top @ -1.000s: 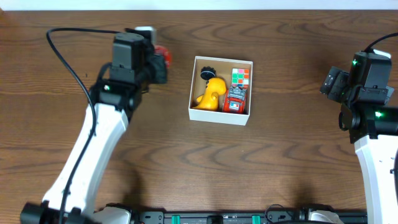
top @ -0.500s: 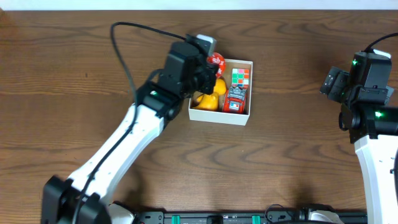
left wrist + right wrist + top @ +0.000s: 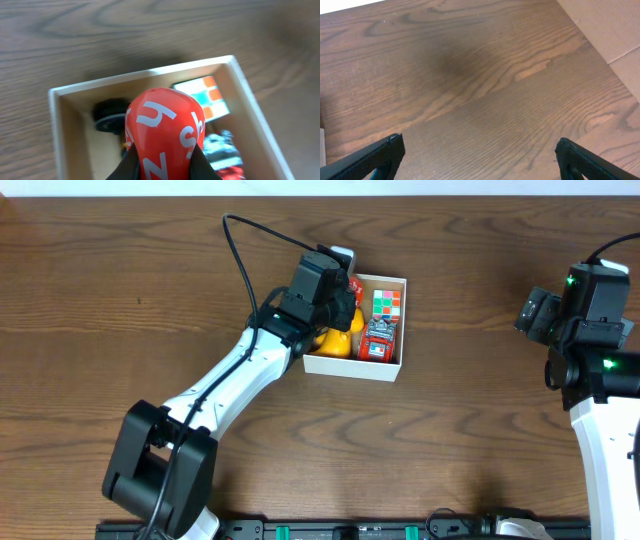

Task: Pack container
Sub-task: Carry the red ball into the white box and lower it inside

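Shows, from overhead, the left tool poised over the far left part of the container, a shallow white-walled box sitting mid-tabletop. Grips a red egg-shaped toy printed with white letters, clenched between both fingers, rounded end pointing away from the tool and down toward the box floor. Hangs right above the box interior, clear of the walls as far as can be told. Calls, most likely, for a short straight lowering and a release, with the box directly beneath rather than off to one side. Leaves little bare floor below: a black wheel-like piece in the far left corner, a yellow toy animal close by on the left half, a colourful puzzle cube and a red toy vehicle filling the right half. Risks a landing on top of the black piece or the yellow toy and a roll afterward, given the round shape. Puts the left arm much the nearer of the two. Finds the right tool well apart, near the right edge of the tabletop, fingers spread wide, holding nothing, only bare wood grain beneath.
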Tool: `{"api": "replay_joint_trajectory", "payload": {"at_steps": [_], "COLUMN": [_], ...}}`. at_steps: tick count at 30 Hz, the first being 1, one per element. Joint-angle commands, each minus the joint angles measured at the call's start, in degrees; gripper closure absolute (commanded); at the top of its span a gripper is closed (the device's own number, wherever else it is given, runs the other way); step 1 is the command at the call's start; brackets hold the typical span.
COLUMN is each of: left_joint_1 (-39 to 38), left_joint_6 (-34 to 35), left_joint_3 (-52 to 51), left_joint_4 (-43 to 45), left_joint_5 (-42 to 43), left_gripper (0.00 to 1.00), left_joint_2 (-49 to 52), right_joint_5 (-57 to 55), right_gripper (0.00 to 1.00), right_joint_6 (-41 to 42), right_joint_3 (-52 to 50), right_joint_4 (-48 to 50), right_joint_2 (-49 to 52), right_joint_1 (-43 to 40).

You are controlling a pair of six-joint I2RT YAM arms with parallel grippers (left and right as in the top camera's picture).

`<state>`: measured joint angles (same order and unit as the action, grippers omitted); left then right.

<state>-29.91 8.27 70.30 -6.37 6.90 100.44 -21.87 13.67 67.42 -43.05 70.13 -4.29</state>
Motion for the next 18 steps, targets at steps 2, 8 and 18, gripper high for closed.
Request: {"api": "replay_joint_trajectory", "payload": {"at_steps": [2,8,18], "left_joint_1": [0.0,0.0,0.1], "left_joint_6": [-1.2,-2.3,-2.7], "left_joint_3": [0.5,0.4,0.4], "left_joint_4": [0.3,-0.3,-1.0], "left_joint_5": [-7.7,-8.1,-9.2], "left_gripper": [0.94,0.94,0.39], "left_joint_2": [1.0,1.9,3.2], "right_joint_5": [-0.4,-0.4,-0.4], "right_gripper": [0.01,0.01,0.01], "right_joint_6": [0.9,0.9,0.9], "right_joint_3": [0.1,0.1,0.1], "right_joint_4": [-0.1,-0.1,-0.1], "right_joint_2": [0.0,0.0,0.0], "right_joint_1": [-0.3,-0.3,-0.3]}}
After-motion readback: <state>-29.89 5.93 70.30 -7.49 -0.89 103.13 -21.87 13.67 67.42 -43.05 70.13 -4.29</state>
